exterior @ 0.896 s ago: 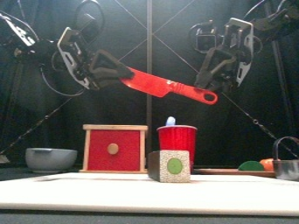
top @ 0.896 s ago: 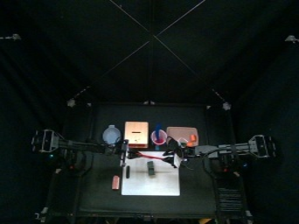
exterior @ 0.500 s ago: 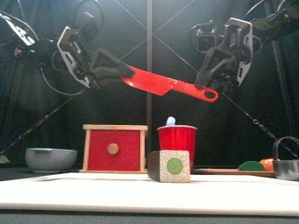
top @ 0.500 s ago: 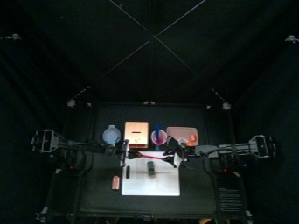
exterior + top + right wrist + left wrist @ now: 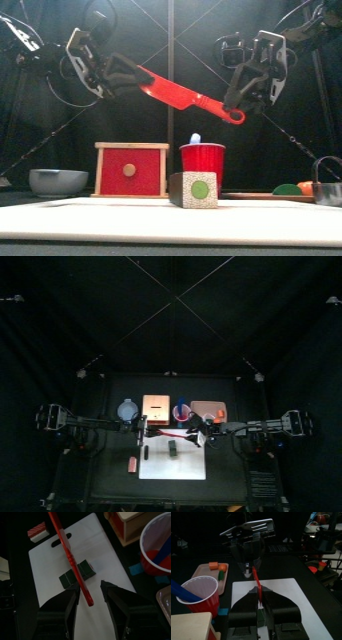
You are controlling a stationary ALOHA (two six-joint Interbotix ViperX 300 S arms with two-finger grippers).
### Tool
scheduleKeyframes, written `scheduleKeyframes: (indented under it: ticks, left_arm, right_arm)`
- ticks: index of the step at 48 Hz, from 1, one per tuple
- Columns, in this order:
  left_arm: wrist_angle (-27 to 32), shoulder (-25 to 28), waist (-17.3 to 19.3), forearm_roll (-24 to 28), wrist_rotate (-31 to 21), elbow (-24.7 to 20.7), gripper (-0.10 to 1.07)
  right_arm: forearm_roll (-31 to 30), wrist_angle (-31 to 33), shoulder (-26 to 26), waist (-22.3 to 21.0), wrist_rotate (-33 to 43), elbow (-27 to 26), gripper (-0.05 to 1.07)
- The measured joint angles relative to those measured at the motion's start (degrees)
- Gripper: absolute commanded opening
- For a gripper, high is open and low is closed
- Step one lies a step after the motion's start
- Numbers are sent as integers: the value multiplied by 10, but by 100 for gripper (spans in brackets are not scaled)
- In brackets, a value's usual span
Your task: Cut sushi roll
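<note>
The left gripper (image 5: 118, 78) pinches the blade end of a red knife (image 5: 181, 95) at upper left of the front view. The knife runs diagonally down to the right, with its handle end at the right gripper (image 5: 245, 103). The right gripper's jaws are spread, one on each side of the handle; whether they touch it cannot be told. In the right wrist view the knife (image 5: 70, 559) passes between those spread jaws.

Compared with the earlier front frames, the knife tilts more steeply: its handle end sits lower and the right gripper has moved down and slightly toward frame centre. The left gripper stays at nearly the same place, grip unchanged.

The roll (image 5: 195, 189) stands at lower centre of the front view, on the white board (image 5: 80, 218). It has not moved. In the top view the roll (image 5: 171, 451) lies near the middle of the board (image 5: 191, 464), below both grippers. In the right wrist view the roll (image 5: 77, 573) lies on the board directly behind the knife.

Behind the roll in the front view stand a red cup (image 5: 202, 160), a red box (image 5: 131, 169) to its left, and a grey bowl (image 5: 58, 181) at far left. All are unchanged.
</note>
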Motion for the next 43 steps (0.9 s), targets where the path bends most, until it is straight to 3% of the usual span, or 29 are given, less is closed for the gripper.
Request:
scheduleKeyframes:
  ticks: [11,28,43]
  left_arm:
    - [-1,-1,-3,0,2,0,42]
    - [-4,-1,-3,-3,25,0,42]
    - [-9,-1,-3,-14,36,7,41]
  right_arm:
    - [-21,4,4,1,1,-9,75]
    - [-19,16,4,1,0,-10,58]
    - [-19,25,0,3,1,-12,54]
